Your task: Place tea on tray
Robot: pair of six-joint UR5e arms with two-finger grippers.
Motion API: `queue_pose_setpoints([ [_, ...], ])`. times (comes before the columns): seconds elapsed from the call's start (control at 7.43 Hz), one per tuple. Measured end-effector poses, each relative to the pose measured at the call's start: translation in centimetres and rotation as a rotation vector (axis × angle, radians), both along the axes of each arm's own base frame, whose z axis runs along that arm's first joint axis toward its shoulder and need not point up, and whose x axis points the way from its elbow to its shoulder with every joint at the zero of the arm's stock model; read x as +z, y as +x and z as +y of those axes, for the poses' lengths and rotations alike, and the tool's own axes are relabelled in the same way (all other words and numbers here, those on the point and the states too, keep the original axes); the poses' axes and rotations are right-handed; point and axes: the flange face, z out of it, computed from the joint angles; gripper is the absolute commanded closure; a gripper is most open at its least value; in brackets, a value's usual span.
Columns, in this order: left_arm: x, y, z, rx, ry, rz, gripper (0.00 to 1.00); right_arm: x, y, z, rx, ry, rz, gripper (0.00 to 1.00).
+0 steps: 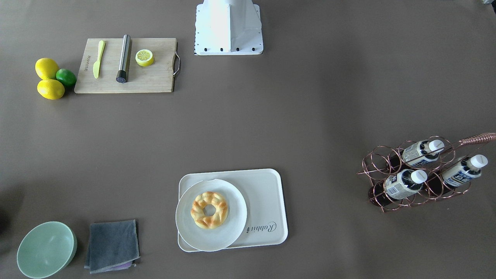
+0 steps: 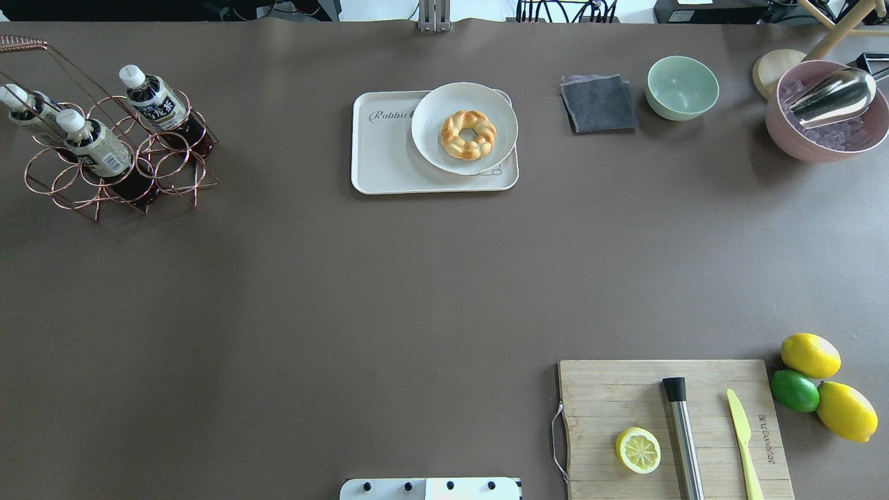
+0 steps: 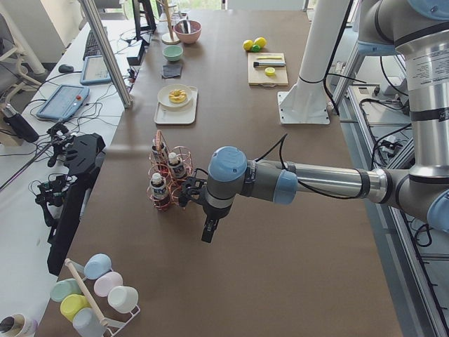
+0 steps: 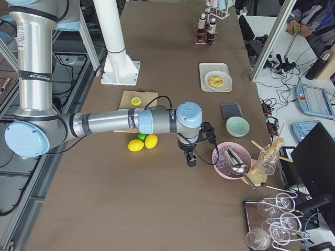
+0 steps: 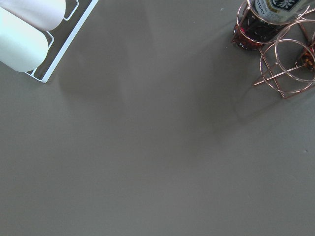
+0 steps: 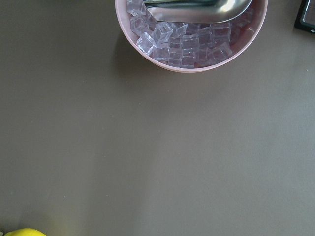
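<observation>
Tea: one of three identical bottles, seated at a tilt in the rings of a copper wire rack at upper left of the overhead view, white caps leaning toward the upper left. Kept from rolling by the rings, with caps and shoulders exposed for a grasp from above. Not yet lifted. Tray: upper centre of the same view, well apart from the rack. Occupied on its right portion by a round plate carrying a doughnut; lettered left portion bare, judged the only free landing area and also the side nearer the rack. Left gripper: visible only in the left side view, pointing down above the table just beside the rack, touching no bottle. Finger opening impossible to tell from that angle. No fingers in the left wrist view, only a bottle base and rack rings at upper right and white cups in a white rack at upper left. Right gripper: visible only in the right side view, hanging over bare table between the lemons and a pink bowl of ice. Width likewise impossible to tell. Judged parked clear of the working side. Next, by judgement: close on one bottle, lift clear of its ring, then carry across.
</observation>
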Motion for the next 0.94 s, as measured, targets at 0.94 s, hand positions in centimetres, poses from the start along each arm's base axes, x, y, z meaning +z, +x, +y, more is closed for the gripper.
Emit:
queue_pose_setpoints([
  [0.94, -0.51, 0.00, -0.07, -0.005, 0.011, 0.000, 0.03, -0.03, -0.01, 0.18, 0.000, 0.000, -0.001, 0.00],
])
